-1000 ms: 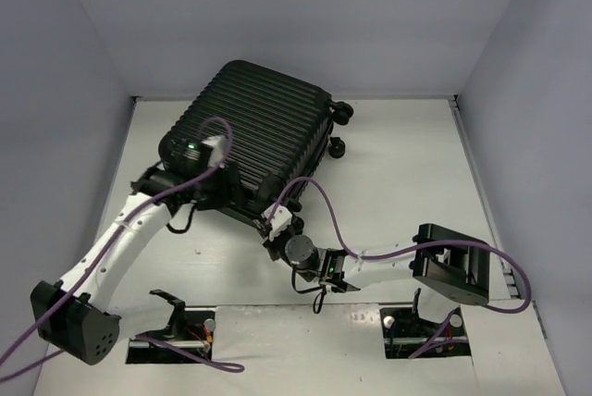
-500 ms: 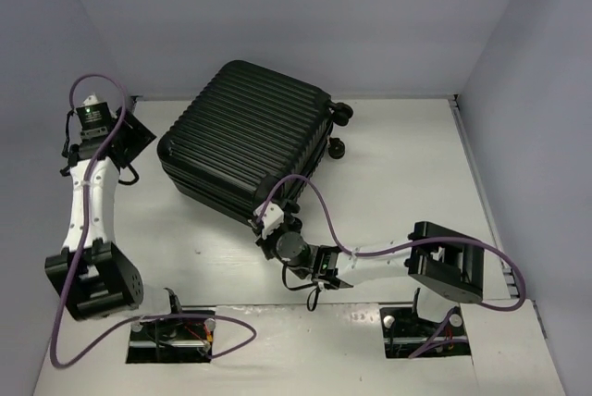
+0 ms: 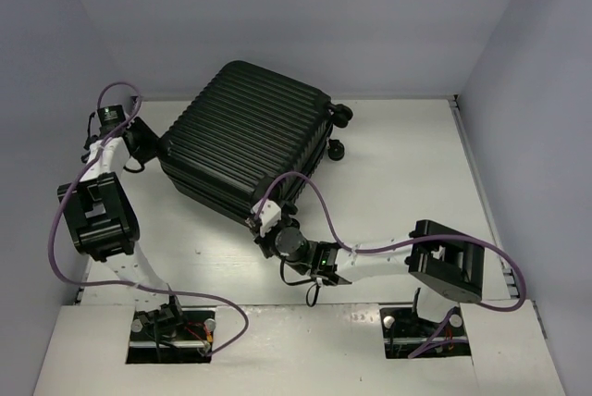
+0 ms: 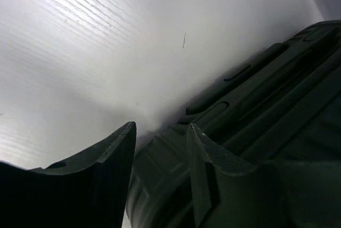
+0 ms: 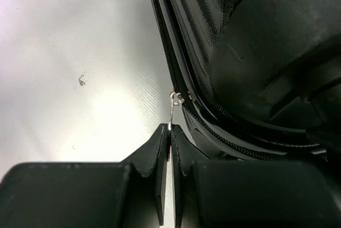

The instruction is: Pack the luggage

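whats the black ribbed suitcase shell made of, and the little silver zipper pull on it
The black ribbed hard-shell suitcase looks like moulded plastic with a semi-matte finish: stiff parallel ridges carrying a soft sheen. The small silver zipper pull is probably metal: thin, bright and glinting, though it is too small to be sure.

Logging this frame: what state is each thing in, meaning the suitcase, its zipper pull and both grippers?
suitcase: lying flat, shells together; how far it is zipped cannot be told.
zipper pull: pinched between the fingertips of the right gripper, at the suitcase's near edge.
right gripper: shut on the zipper pull.
left gripper: open, jaws apart at the suitcase's left corner.
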{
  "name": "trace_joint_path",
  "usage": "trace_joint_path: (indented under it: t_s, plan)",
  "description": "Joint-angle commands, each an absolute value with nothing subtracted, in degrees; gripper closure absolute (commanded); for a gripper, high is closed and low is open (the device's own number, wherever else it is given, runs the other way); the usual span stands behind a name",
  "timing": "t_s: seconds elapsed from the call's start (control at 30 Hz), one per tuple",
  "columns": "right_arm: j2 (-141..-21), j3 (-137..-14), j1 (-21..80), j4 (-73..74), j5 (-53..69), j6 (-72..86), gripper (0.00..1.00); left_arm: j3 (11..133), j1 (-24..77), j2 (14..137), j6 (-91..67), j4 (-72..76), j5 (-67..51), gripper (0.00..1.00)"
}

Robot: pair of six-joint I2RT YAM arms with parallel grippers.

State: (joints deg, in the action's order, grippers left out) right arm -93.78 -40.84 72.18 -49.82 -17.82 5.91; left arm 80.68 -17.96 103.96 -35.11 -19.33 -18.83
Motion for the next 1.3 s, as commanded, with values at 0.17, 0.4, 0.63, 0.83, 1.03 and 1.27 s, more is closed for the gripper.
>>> trace_joint_path:
  t_s: [0.17,0.4,0.63,0.83,1.03,1.27]
  plan:
    - [-93.25,-45.35,72.42,-52.3,-14.23,6.24,1.0,67.28,-8.1,96.43,-36.29,-9.68,-24.79,0.69]
    - [-91.67,-45.18,72.25,-50.54,-16.0,6.5,1.0,51.43,4.38,84.13,-46.56,-4.93,-23.38,0.7]
    - [-86.23,-42.37,72.25,-47.12,-18.37,6.5,1.0,42.98,18.27,70.85,-53.17,-4.49,-17.31,0.7]
    - [-79.29,-37.1,72.33,-42.55,-20.65,9.84,1.0,45.78,24.43,67.77,-49.67,-11.4,-18.63,0.7]
    - [-72.6,-33.49,72.33,-37.54,-24.95,12.39,1.0,51.58,22.07,66.97,-40.26,-19.07,-14.77,0.7]
    - [-68.91,-32.43,72.33,-33.14,-26.63,13.18,1.0,62.63,11.61,82.4,-36.84,-12.49,-23.46,0.7]
